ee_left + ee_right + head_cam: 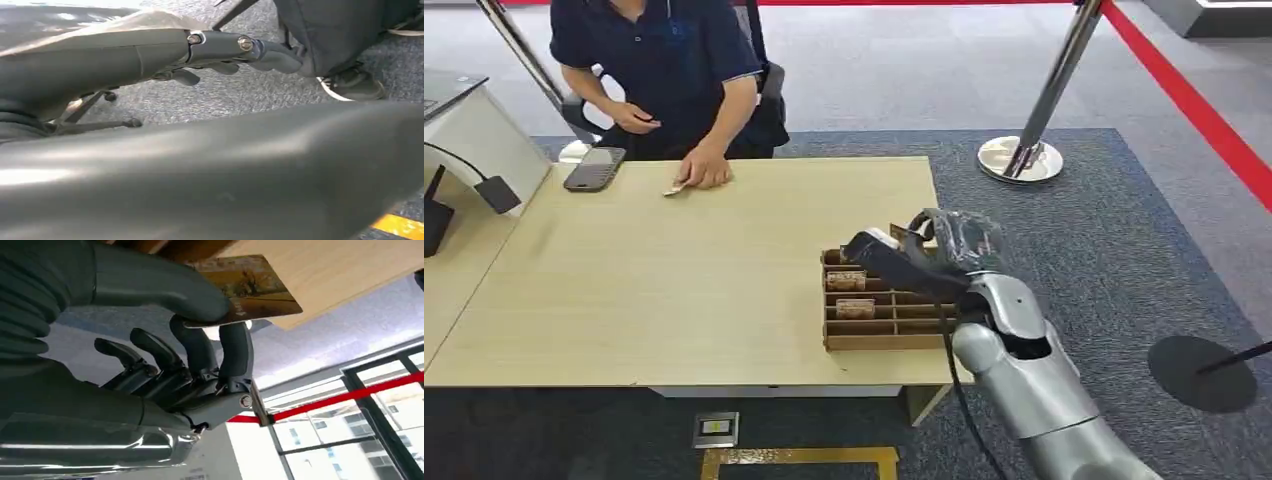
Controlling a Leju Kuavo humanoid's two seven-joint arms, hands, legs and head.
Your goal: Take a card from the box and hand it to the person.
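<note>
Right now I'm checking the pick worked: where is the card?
The brownish printed card is pinched between the thumb and fingers of the right robot hand, which the head view shows over the brown cardboard compartment box at the light wooden table's right end.

The box (874, 310) is set on the counter (674, 290) at its near right corner, and cards are stood in its compartments. The right robot hand (904, 250) is held over the far side of the box, with a card (250, 287) pinched between thumb and fingers (235, 347). A person (659, 70) is seated behind the far edge of the counter, towards the left; one of the person's hands (704, 170) is rested on the counter near that edge. A phone (594, 168) is laid just left of that hand. A stanchion base (1020, 158) is placed on the floor beyond the counter's far right corner.
</note>
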